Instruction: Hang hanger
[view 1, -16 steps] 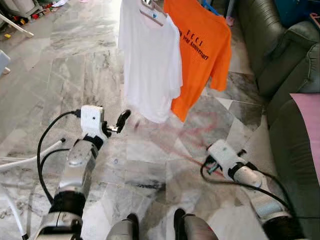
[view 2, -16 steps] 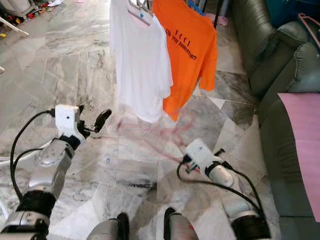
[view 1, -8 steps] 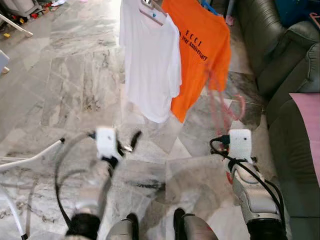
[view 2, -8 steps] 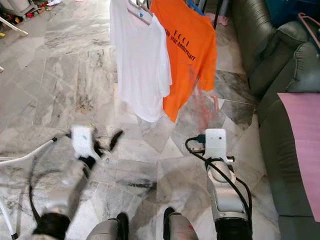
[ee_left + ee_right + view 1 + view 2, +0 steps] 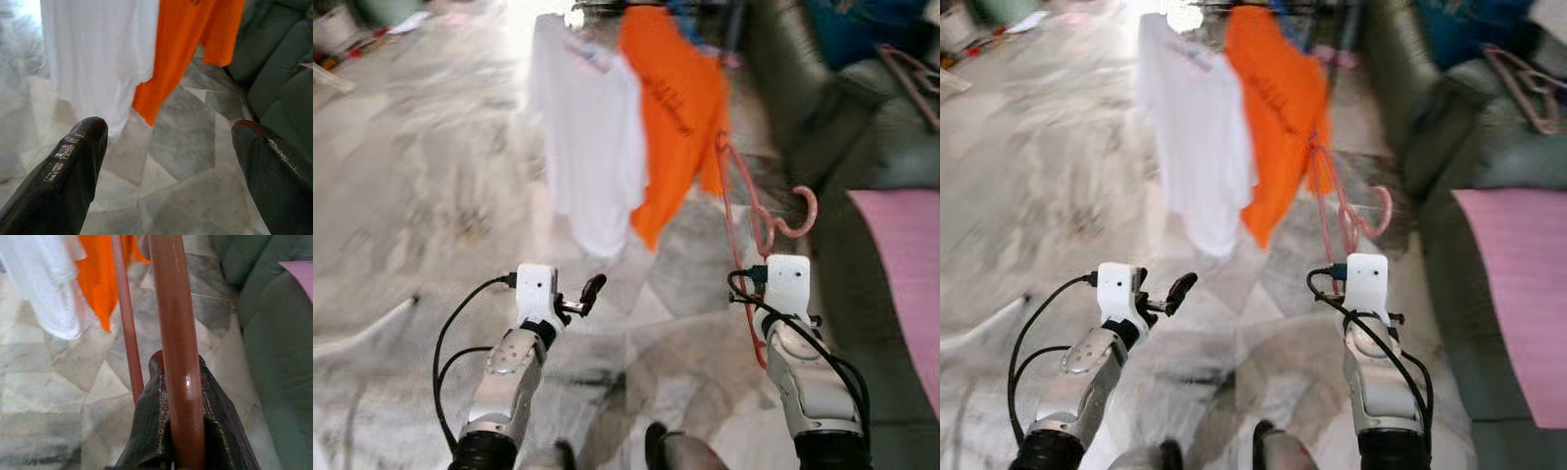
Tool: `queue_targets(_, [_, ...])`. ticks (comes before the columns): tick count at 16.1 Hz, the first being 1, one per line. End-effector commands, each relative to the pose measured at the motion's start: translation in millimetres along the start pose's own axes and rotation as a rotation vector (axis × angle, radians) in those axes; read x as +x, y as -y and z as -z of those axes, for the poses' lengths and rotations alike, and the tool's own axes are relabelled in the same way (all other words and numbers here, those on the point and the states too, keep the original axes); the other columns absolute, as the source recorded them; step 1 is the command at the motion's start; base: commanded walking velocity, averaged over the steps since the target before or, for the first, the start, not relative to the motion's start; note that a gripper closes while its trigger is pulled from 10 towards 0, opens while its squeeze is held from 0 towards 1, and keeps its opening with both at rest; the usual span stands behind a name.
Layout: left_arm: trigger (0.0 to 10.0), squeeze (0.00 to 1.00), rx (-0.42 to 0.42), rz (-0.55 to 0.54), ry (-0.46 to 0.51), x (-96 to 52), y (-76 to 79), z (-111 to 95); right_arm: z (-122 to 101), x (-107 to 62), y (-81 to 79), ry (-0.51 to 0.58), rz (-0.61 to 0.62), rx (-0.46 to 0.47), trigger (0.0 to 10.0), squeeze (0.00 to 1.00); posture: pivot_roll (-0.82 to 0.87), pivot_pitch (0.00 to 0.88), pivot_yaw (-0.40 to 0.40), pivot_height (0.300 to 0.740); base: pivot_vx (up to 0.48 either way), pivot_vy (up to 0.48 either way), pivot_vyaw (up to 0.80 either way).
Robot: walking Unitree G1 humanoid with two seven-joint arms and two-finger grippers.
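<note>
In the left eye view, the right gripper [image 5: 766, 257] sat at about 4 o'clock, raised ahead of the robot, with a pink hanger [image 5: 756, 201] rising from it; the hook curled toward 2 o'clock, just beside the hem of the orange T-shirt [image 5: 674, 108]. A white T-shirt [image 5: 587, 147] hung at 12 o'clock, touching the orange one. The left gripper [image 5: 590, 292] hovered at 7 o'clock over the marble floor [image 5: 421, 196], holding nothing. A dark green sofa [image 5: 822, 117] lay toward 2 o'clock.

In the left wrist view, the fingers [image 5: 73, 171] stood wide apart, empty, facing both shirts.

In the right wrist view, the fingers [image 5: 146, 435] were pressed together on the hanger's thick bar, a thinner bar running beside it.
</note>
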State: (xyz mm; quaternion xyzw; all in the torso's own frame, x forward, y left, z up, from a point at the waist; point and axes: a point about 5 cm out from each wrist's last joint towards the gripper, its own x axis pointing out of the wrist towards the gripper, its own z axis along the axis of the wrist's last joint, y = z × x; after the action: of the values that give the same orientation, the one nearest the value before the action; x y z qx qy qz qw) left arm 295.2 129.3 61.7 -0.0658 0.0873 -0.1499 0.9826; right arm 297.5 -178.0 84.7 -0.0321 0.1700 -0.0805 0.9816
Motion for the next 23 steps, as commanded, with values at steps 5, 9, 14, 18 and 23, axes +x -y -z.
queue_targets(5, [10.0,0.0,-0.003,0.02,-0.006,1.5,3.1,-0.5,-1.6,-2.4,4.7,0.005,0.019,0.004,10.0,0.0,-0.11,0.211,-0.017,0.74,0.472,0.0,-0.76])
queue_targets(9, [10.0,0.0,-0.003,0.02,-0.006,1.5,3.1,-0.5,-1.6,-2.4,4.7,0.005,0.019,0.004,10.0,0.0,-0.11,0.211,-0.017,0.74,0.472,0.0,-0.76])
queue_targets(14, [10.0,0.0,-0.003,0.02,-0.006,1.5,3.1,-0.5,-1.6,-2.4,4.7,0.005,0.019,0.004,10.0,0.0,-0.11,0.211,-0.017,0.74,0.472,0.0,-0.76])
queue_targets(18, [10.0,0.0,-0.012,0.049,-0.022,9.6,15.2,-1.1,-7.8,1.4,19.7,0.008,-0.005,-0.037,10.0,0.0,-0.12,0.189,-0.026,0.74,0.354,0.0,-0.57])
queue_targets(23, [10.0,0.0,-0.02,0.015,-0.045,13.1,15.2,0.8,-4.3,-0.3,10.1,-0.005,-0.098,-0.066,10.0,0.0,-0.12,0.191,-0.021,0.74,0.0,0.065,0.0])
